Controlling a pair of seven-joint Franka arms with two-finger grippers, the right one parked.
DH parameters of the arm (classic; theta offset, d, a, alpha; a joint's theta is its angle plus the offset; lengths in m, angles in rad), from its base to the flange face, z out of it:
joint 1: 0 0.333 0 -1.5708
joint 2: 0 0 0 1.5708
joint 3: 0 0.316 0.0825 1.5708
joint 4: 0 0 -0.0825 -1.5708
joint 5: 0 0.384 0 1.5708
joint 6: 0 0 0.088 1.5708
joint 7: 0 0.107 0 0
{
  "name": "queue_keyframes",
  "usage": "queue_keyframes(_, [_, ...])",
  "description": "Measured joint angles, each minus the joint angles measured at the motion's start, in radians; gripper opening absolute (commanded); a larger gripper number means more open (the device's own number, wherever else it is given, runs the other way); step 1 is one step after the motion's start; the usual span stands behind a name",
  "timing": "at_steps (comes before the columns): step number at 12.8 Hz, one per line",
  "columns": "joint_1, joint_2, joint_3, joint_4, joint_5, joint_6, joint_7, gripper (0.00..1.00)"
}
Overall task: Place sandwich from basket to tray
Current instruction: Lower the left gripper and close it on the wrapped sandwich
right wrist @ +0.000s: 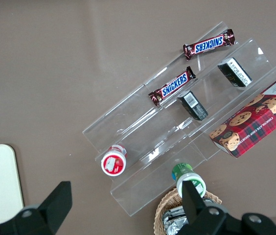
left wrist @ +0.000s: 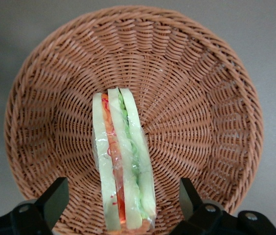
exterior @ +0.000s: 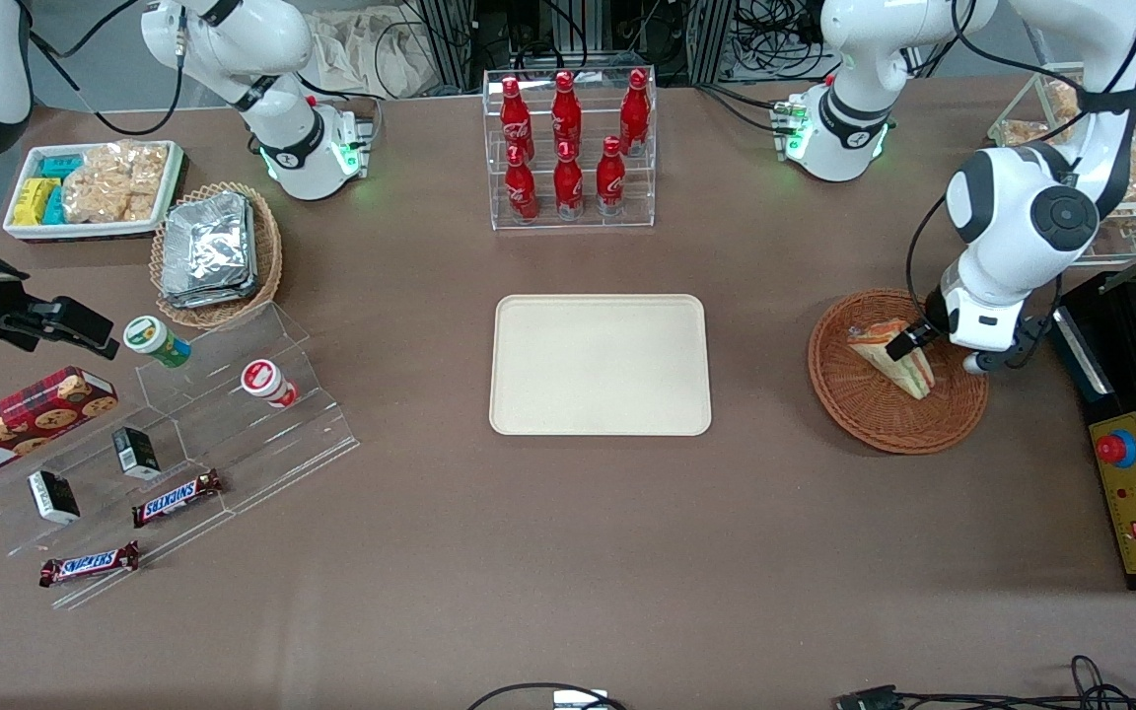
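We hold tool (left wrist: 121, 200) over basket (left wrist: 216, 98), fingers apart around sandwich (left wrist: 123, 161). Slippery wrap: sandwich may slide out. Tray (exterior: 600, 365) at 9 o'clock.

Front cam: gripper (exterior: 938, 347) over basket (exterior: 864, 414), mostly masked by own wrist housing; I see one dark finger only. Wrist cam: sandwich (left wrist: 123, 166) narrow end cut off by frame edge; no contact btw fingers (left wrist: 55, 198) and wrap. Basket rim also clipped nr the fingers. Any sandwich label unreadable.
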Motion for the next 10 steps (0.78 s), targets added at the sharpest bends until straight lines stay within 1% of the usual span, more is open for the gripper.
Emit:
queue_keyframes(5, [0.000, 0.052, 0.000, -0.052, 0.000, 0.116, -0.022, 1.00])
queue_keyframes(6, [0.000, 0.061, 0.000, -0.059, 0.000, 0.134, -0.023, 0.98])
queue_keyframes(7, [0.000, 0.069, 0.000, -0.064, 0.000, 0.147, -0.023, 0.83])
queue_keyframes(9, [0.000, 0.083, 0.000, -0.069, 0.000, 0.166, -0.024, 0.27])
queue_keyframes(10, [0.000, 0.089, 0.000, -0.069, 0.000, 0.170, -0.024, 0.09])
